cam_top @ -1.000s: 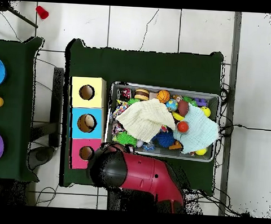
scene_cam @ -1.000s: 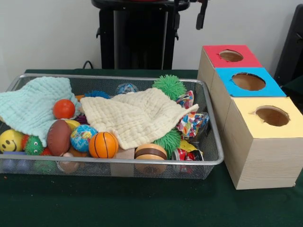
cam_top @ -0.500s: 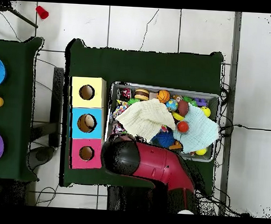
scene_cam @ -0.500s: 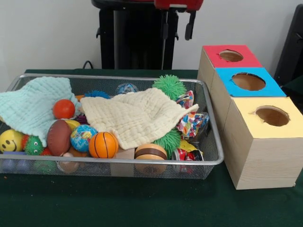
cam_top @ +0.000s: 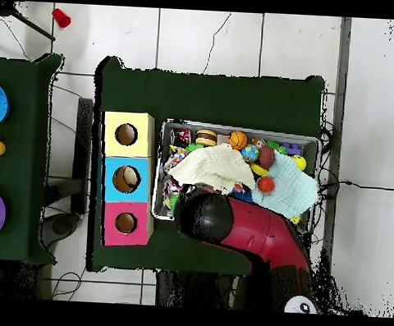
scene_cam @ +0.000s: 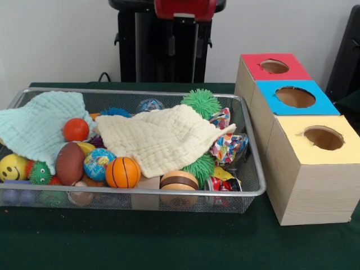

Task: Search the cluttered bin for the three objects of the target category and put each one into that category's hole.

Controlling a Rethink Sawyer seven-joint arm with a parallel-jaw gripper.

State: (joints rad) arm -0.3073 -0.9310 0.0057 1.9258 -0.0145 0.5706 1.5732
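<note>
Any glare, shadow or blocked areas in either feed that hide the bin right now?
Front view: even light, no glare, bin fully visible, the pincer only dark against the pedestal. Overhead view: the arm covers the bin's lower-left part; white floor bright, no harsh shadows.

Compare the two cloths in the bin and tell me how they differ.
The cream cloth is pale yellow; the mint cloth is light green. In the front view the cream cloth lies across the bin's middle, over spiky green balls, while the mint cloth sits at the left end and drapes onto the wire bin rim. The orange ball rests against the mint cloth only. Both are crinkled, quilted fabric, spread loosely over toys.
</note>
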